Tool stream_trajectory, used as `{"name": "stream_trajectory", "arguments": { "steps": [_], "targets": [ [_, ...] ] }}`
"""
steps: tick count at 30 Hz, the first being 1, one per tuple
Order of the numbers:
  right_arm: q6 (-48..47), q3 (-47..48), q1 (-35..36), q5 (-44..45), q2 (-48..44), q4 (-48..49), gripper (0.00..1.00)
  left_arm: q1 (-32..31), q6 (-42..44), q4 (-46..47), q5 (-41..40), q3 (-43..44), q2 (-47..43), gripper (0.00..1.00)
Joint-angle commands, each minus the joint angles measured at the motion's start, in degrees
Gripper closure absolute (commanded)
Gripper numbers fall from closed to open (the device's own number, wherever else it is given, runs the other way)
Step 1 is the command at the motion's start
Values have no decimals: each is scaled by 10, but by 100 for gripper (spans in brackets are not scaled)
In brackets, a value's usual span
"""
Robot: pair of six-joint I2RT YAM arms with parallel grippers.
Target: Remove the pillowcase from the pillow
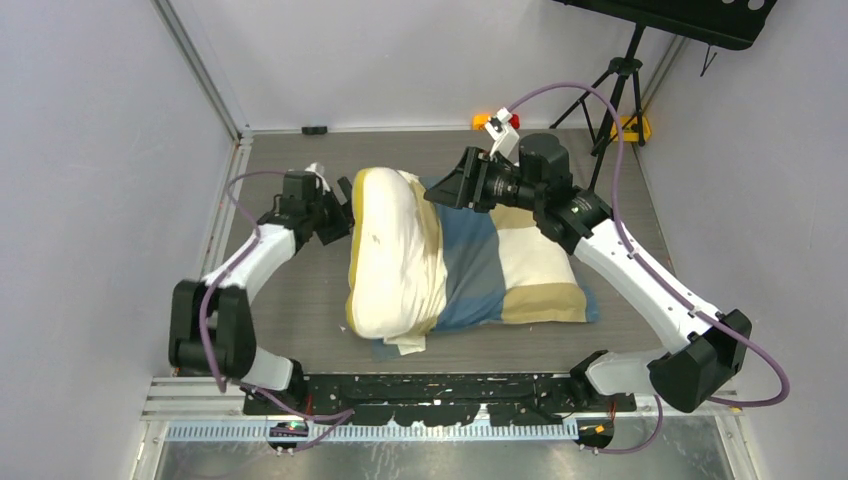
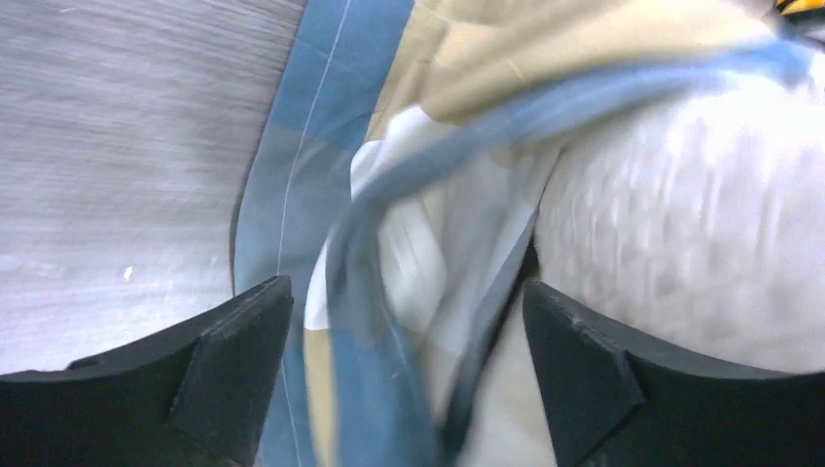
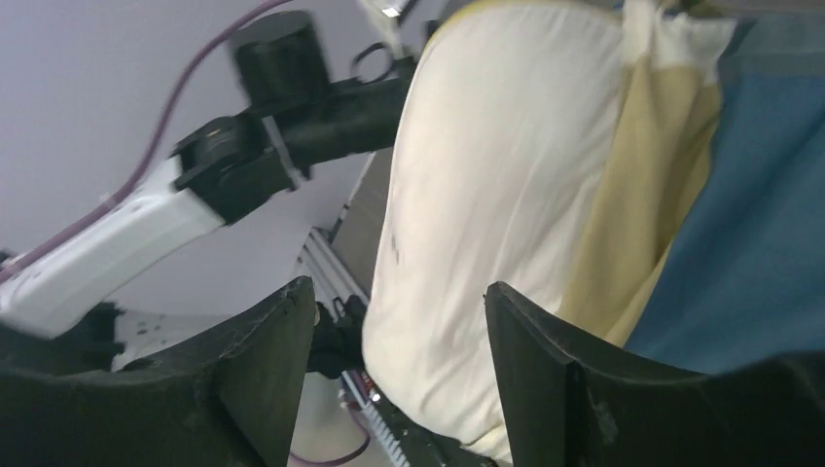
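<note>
The pillow lies mid-table, its cream-white left half bare and standing high. The blue, tan and white checked pillowcase covers its right half, bunched at the middle. My left gripper is open at the pillow's far left edge. In the left wrist view, blurred folds of the pillowcase hang loose between the spread fingers of the left gripper, with the quilted pillow to the right. My right gripper is open at the far edge, above the bunched fabric. The right wrist view shows the right gripper holding nothing, with the pillow beyond it.
A black tripod stands at the far right corner beside a yellow object. A small orange object sits at the table's far edge. Grey walls close in the left, far and right sides. The arm bases and a black rail line the near edge.
</note>
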Motion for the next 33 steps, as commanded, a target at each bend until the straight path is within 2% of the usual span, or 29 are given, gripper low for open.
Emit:
{"name": "stream_trajectory", "arguments": {
  "steps": [1, 6, 8, 11, 14, 19, 24, 29, 33],
  "targets": [
    [-78, 18, 0, 90, -15, -53, 29, 11, 14, -104, -85, -26, -134, 1],
    [-151, 13, 0, 194, -23, -152, 20, 14, -14, -182, -150, -77, -288, 0],
    [-148, 1, 2, 219, -18, -174, 16, 16, -20, -174, -123, -96, -328, 0],
    [-137, -25, 16, 234, -11, -168, 14, 16, -28, -131, -19, -121, -358, 0],
    [-134, -40, 49, 247, 10, -143, 14, 16, -13, -133, 57, -120, -356, 2],
    [-146, 5, 117, 309, 85, -149, 14, 16, 14, -234, -32, -98, -330, 0],
    [-133, 62, 165, 366, 170, -154, 14, 16, 13, -258, -35, -100, -275, 0],
    [-121, 90, 196, 399, 238, -161, 15, 16, 11, -211, -24, -140, -248, 0],
    [-102, 83, 202, 412, 264, -182, 28, 15, -7, -115, 75, -175, -208, 1]
  ]
}}
